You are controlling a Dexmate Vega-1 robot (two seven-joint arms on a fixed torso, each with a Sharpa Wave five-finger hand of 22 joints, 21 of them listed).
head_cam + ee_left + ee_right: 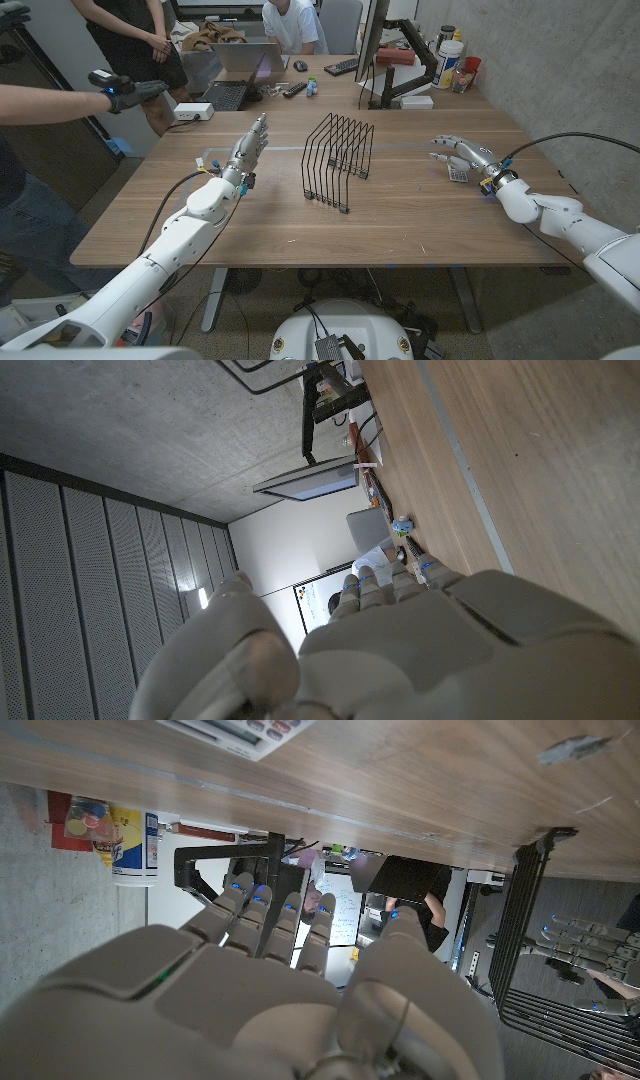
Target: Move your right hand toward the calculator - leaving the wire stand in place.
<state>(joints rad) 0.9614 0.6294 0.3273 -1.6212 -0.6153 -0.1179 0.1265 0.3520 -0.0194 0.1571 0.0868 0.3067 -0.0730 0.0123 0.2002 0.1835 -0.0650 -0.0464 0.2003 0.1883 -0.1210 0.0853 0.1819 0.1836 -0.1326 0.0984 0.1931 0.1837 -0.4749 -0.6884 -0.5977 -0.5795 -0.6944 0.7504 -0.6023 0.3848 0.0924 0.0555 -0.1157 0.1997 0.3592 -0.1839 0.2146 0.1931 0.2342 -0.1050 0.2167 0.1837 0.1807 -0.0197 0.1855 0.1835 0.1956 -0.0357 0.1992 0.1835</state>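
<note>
Head view: calculator (pixel 458 173), pale, keyed, on worktop (pixel 400 215) directly beneath right hand (pixel 462 155), mostly hidden; fingers (pixel 441 142) spread, grasping nothing. Wire stand (pixel 338 160) upright, centre. Left hand (pixel 250 147) released. Right wrist view: calculator (pixel 240 732) cut off at edge.

Grey concrete wall (pixel 560 60) to the right of wooden table (pixel 400 215).

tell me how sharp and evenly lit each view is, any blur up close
Head view: even indoor light, sharp across the table; wire stand crisp with only a faint shadow. Left wrist view: the left hand is soft and out of focus up close, the table grain sharper. Right wrist view: the right hand is blurred in the foreground, the calculator cut off at the edge, background bright.
</note>
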